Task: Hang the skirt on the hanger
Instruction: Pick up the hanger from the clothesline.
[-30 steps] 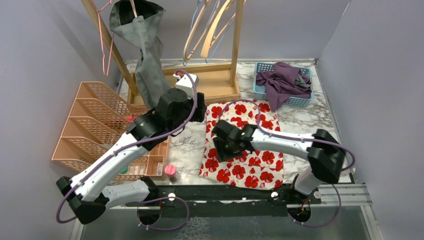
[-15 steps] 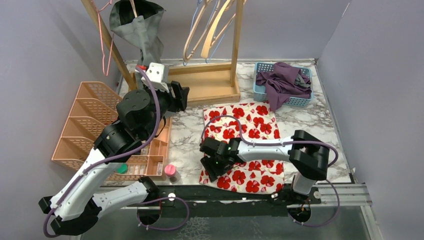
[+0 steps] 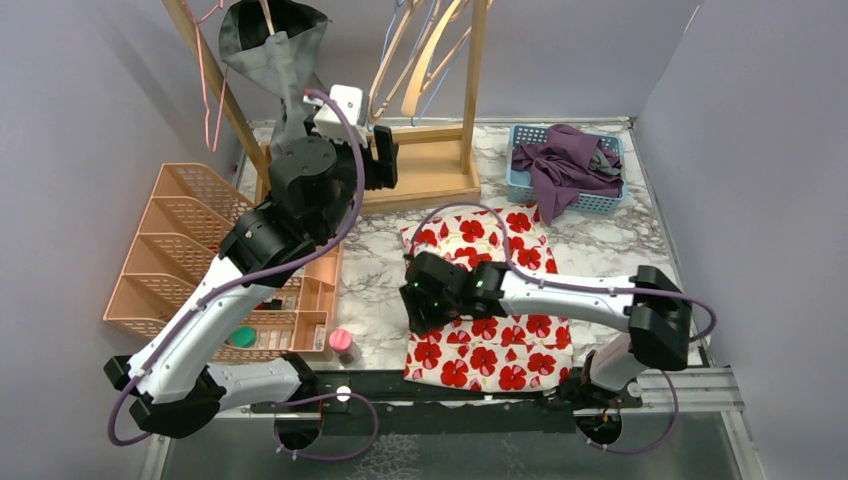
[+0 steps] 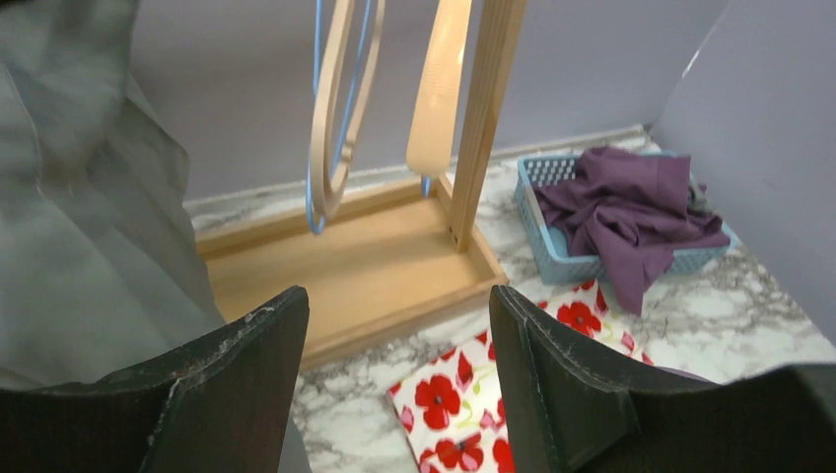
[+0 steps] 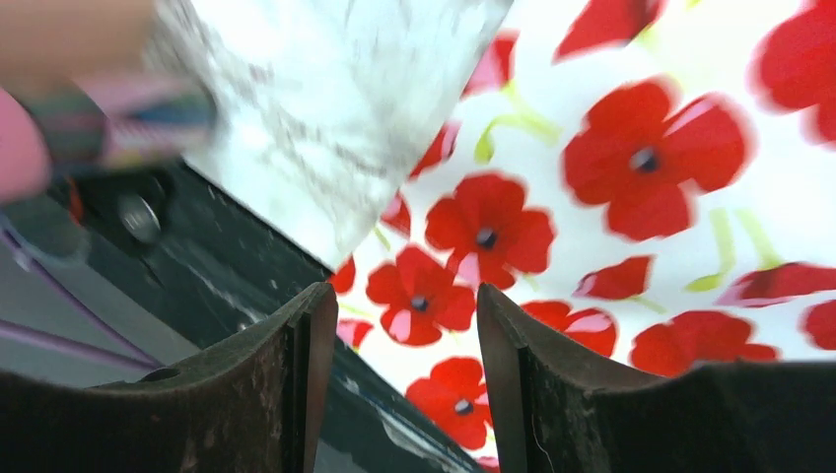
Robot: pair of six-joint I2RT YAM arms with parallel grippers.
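The marble surface (image 3: 375, 285) carries everything. At its far side stands a wooden rack (image 3: 430, 175) with a flat base and tall posts. The skirt (image 3: 485, 365), white with red poppies, lies flat on the surface in front of this rack, and its near edge reaches the dark rail where my arms are mounted. It is on no hanger. A grey garment (image 3: 275, 55) hangs from the left part of the rack. At the left side lies a peach plastic organizer (image 3: 165, 240) with several compartments. At the far right corner stands a blue basket (image 3: 603, 205), and a purple cloth (image 3: 560, 165) is piled in it. Several hangers (image 3: 410, 60), wooden and blue, hang from the top of the rack.

My left end effector (image 4: 399, 330) is raised near the rack and faces the hangers; its fingers are apart and nothing is between them. My right end effector (image 5: 399, 320) is low over the left near part of the skirt, its fingers also apart, and the flower cloth shows through the gap. I cannot tell if the fingertips touch the cloth. A small bottle (image 3: 341, 343) with a pink cap stands just beside the organizer.
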